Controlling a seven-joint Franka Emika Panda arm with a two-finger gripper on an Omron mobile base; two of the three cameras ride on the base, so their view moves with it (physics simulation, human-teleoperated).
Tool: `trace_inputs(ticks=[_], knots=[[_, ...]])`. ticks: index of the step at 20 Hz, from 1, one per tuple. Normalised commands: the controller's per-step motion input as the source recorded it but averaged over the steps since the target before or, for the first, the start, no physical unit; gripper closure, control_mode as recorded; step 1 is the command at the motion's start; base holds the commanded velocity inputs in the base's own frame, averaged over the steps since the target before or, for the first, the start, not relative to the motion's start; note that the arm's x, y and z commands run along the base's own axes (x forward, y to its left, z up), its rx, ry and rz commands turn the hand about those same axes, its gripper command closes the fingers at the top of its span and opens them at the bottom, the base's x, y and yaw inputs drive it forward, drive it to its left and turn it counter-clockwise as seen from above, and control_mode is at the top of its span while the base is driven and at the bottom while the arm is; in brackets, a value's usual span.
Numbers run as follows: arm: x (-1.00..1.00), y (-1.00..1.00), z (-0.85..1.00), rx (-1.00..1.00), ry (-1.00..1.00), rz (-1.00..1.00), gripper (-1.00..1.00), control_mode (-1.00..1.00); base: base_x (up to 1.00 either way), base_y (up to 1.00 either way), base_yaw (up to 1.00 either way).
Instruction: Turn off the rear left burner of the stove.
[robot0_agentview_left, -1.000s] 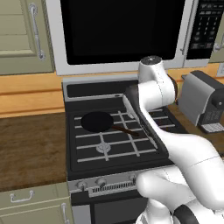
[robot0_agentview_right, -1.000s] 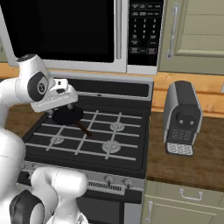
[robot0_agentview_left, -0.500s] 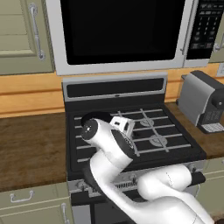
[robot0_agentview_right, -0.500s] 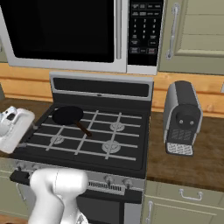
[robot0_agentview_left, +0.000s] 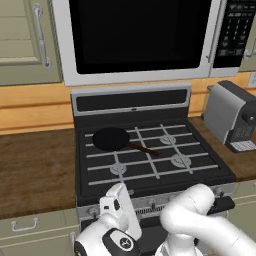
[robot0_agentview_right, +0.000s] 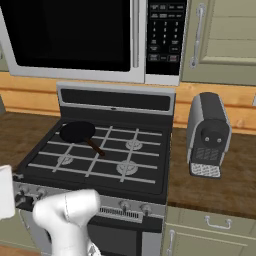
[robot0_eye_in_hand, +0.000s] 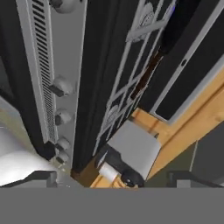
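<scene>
Low in front of the stove (robot0_agentview_left: 150, 165), the robot's hand (robot0_agentview_left: 117, 220) hangs before the silver knob strip (robot0_agentview_left: 150, 204), at its left end. From the left base view, a black frying pan (robot0_agentview_left: 111, 138) sits over the rear left burner, hiding its disc, with its dark handle (robot0_agentview_left: 142, 148) running rightward and toward the front, its long axis on a diagonal toward the middle of the cooktop. Right of the range, a grey coffee machine (robot0_agentview_left: 231, 116) stands on the wooden countertop (robot0_agentview_left: 35, 170). The right base view adds the microwave's keypad (robot0_agentview_right: 165, 27) and a pale cabinet door (robot0_agentview_right: 225, 35) above the machine. Rolled sideways, the hand view alone shows the knobs (robot0_eye_in_hand: 61, 85) close up, ranged along the vented strip, with the coffee machine low in the picture. The jaws are open.
</scene>
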Motion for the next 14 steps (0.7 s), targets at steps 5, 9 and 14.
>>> trace_inputs(ticks=[5, 9, 14], knots=[[0.13, 0.36, -0.90, -0.41, 0.00, 0.14, -1.00, -1.00, 0.00, 0.00, 0.00], [0.10, 0.50, -0.76, -0.33, 0.00, 0.07, -1.00, -1.00, 0.00, 0.00, 0.00], [0.08, 0.76, -0.42, -0.14, 0.00, 0.00, -1.00, -1.00, 0.00, 0.00, 0.00]])
